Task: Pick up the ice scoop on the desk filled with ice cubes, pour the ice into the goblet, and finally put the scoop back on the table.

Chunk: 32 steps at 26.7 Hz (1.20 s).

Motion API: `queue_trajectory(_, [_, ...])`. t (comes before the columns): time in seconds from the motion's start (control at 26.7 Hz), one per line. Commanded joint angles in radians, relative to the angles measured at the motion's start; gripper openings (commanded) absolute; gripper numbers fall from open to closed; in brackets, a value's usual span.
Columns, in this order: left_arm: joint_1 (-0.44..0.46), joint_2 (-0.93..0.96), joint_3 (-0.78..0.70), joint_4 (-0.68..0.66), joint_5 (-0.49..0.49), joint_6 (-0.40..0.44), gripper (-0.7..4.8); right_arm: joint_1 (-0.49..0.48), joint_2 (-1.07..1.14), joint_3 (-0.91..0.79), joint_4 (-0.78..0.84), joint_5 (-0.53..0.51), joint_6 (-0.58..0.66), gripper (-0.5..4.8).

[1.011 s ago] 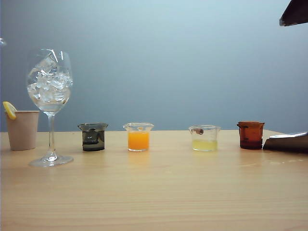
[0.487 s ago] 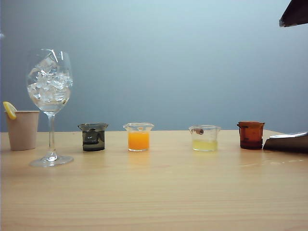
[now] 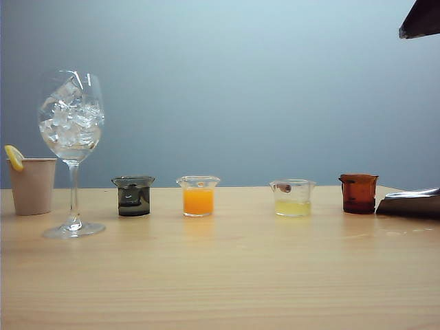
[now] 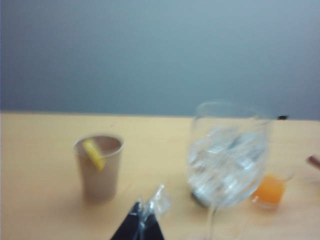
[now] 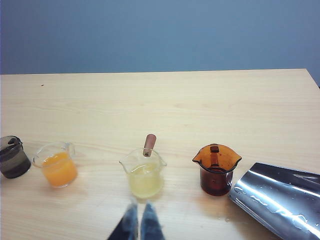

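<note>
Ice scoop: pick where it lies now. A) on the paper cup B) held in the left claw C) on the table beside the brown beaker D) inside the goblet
C: the ice scoop lies on the table next to the brown beaker, free of either claw.

The table (image 3: 227,275), a light-wood top with pale grain, is carrying everything in view. The goblet (image 3: 71,151) is standing upright on it, serving here as landmark. A beige paper cup (image 3: 31,185) is sitting just beside the goblet, toward the table's left end. On the goblet's other side, four small beakers are standing in a row, apart from one another: dark grey (image 3: 133,196) nearest, then orange (image 3: 198,196), pale yellow (image 3: 292,198) and amber (image 3: 358,193). The ice scoop (image 3: 410,203) is lying farthest from the goblet, just past the amber beaker.
</note>
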Motion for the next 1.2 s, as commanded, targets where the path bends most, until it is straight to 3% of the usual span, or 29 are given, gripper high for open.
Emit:
queue_trajectory(0.04, [-0.014, 0.005, -0.007, -0.05, -0.035, 0.002, -0.05, 0.0, -0.005, 0.006, 0.011, 0.001, 0.002, 0.22])
queue_trajectory(0.3, [-0.084, 0.005, -0.007, -0.051, -0.217, 0.08, -0.06, 0.0, -0.002, 0.006, 0.01, 0.002, 0.002, 0.22])
queue_trajectory(1.09, [-0.08, 0.005, -0.007, -0.051, -0.218, 0.08, 0.03, 0.0, -0.002, 0.006, 0.012, 0.002, 0.0, 0.22])
queue_trajectory(1.2, [-0.08, 0.005, -0.007, -0.051, -0.218, 0.08, 0.03, -0.026, -0.029, -0.014, 0.038, 0.076, -0.076, 0.22])
